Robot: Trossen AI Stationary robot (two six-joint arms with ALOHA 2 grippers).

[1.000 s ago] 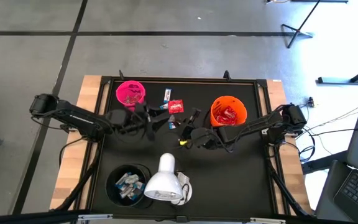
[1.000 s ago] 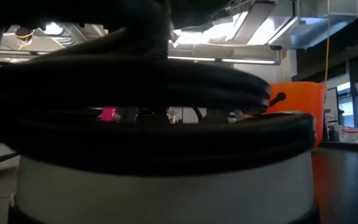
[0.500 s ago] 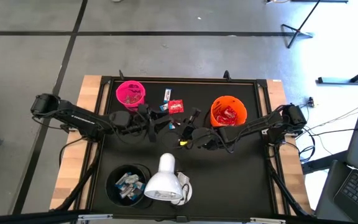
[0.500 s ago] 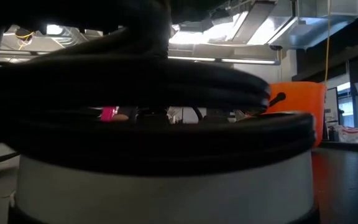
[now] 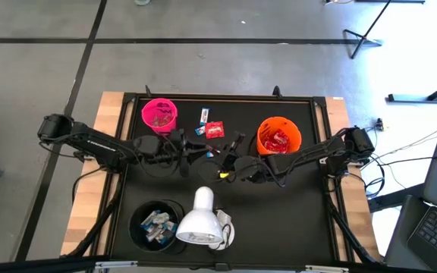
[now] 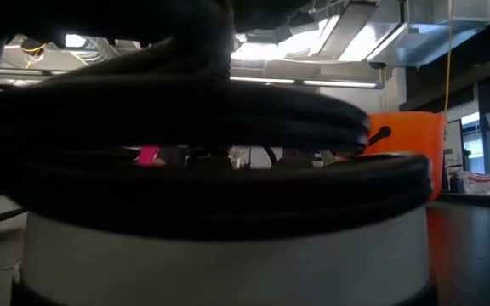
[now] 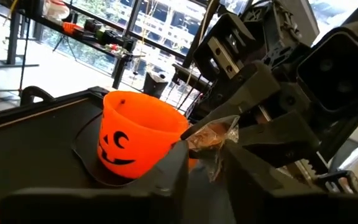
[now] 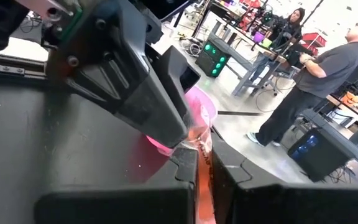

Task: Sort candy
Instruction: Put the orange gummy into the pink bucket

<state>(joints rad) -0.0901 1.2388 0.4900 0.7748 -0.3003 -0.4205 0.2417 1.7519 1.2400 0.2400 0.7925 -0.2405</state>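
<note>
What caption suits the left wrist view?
Both pincers, left and right, pinch one clear-wrapped candy near the orange cup.

Orange cup (image 7: pixel 137 138) w/ black pumpkin face, pink cup (image 5: pixel 159 114), red candy (image 5: pixel 215 130).

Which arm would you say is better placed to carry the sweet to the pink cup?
Left, probably. The left end effector and right end effector both pinch the small clear-wrapped pinkish sweet, and the round pink plastic cup stands on the left arm's side.
</note>
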